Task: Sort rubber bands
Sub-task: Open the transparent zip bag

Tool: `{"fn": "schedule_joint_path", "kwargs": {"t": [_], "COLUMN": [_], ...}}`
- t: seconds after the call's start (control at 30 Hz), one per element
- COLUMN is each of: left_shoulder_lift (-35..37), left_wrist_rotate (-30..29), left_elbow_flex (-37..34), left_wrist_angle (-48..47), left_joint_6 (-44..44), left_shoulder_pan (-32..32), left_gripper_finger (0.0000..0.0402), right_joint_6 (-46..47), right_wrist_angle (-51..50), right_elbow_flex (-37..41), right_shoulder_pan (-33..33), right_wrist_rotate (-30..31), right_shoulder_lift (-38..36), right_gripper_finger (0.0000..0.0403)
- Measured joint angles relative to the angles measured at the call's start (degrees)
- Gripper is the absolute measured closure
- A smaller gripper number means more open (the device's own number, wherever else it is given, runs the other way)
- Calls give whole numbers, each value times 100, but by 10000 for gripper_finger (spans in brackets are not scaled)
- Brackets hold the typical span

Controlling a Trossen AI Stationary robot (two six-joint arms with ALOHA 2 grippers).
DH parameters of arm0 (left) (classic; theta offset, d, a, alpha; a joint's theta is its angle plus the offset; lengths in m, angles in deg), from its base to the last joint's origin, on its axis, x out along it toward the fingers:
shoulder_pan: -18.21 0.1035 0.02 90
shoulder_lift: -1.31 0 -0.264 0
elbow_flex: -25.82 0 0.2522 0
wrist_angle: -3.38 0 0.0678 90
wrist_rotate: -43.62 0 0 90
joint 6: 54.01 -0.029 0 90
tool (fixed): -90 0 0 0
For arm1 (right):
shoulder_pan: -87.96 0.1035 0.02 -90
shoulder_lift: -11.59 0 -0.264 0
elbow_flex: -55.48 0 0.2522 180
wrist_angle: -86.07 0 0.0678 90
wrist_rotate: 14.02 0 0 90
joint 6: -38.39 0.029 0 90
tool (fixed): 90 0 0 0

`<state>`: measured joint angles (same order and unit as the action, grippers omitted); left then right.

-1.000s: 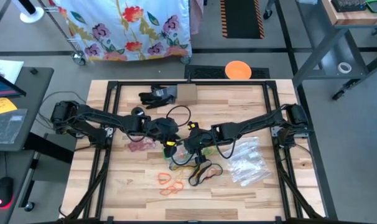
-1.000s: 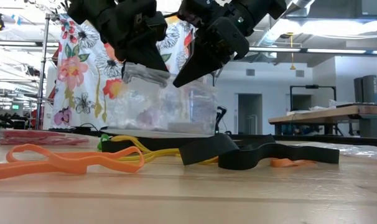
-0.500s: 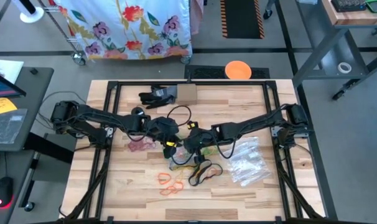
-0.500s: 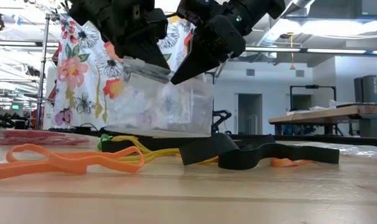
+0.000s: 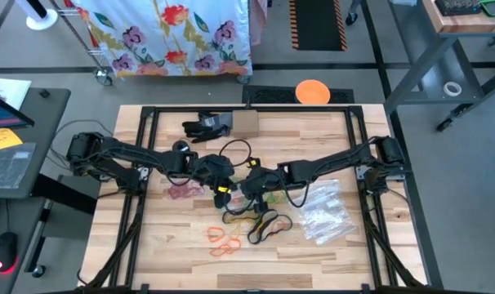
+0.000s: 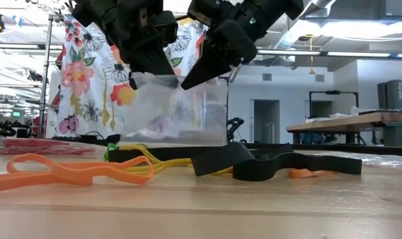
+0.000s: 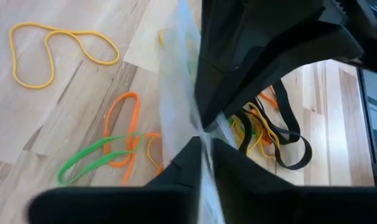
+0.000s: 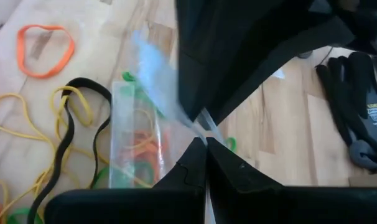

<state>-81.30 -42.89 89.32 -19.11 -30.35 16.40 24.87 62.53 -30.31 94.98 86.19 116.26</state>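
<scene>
Wooden table [image 5: 158,245], open workshop behind, floral cloth [image 6: 81,73] hung at the back; a clear bag is held up between both grippers.

The clear bag [image 6: 178,109] is pinched at its top edge by the left gripper [image 6: 148,66] and the right gripper [image 6: 201,70], both fingers closed narrow on the plastic, near the table's middle. Rubber bands [image 5: 251,222] are spread on the wood below and in front: orange [image 6: 68,171], yellow [image 7: 48,53], green [image 7: 92,160] and black [image 6: 274,164] loops. A pile of further bags [image 5: 325,214] is seen beside the right arm, and a black glove [image 8: 356,106] near the far edge.
</scene>
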Motion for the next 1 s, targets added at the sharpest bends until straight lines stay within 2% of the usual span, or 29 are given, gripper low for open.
{"fn": "schedule_joint_path", "kwargs": {"t": [0.2,0.43,0.7,0.87,1.0], "left_shoulder_lift": [0,0,0,0,0], "left_wrist_rotate": [-250,-1098,-1296,-1487,-1544], "left_elbow_flex": [0,0,0,0,0], "left_wrist_angle": [12,100,208,199,195], "left_joint_6": [-52,-254,-308,-316,-343], "left_shoulder_pan": [0,0,-33,-100,-114], "left_gripper_finger": [399,401,401,401,401], "right_joint_6": [95,447,514,1385,2079], "right_wrist_angle": [-65,-325,-388,23,-76], "right_elbow_flex": [0,0,0,0,0], "right_shoulder_pan": [7,4,-3,-10,-50], "right_wrist_rotate": [-222,-844,-859,-594,-608], "right_shoulder_lift": [0,0,0,2,-49], "right_gripper_finger": [403,403,397,373,323]}}
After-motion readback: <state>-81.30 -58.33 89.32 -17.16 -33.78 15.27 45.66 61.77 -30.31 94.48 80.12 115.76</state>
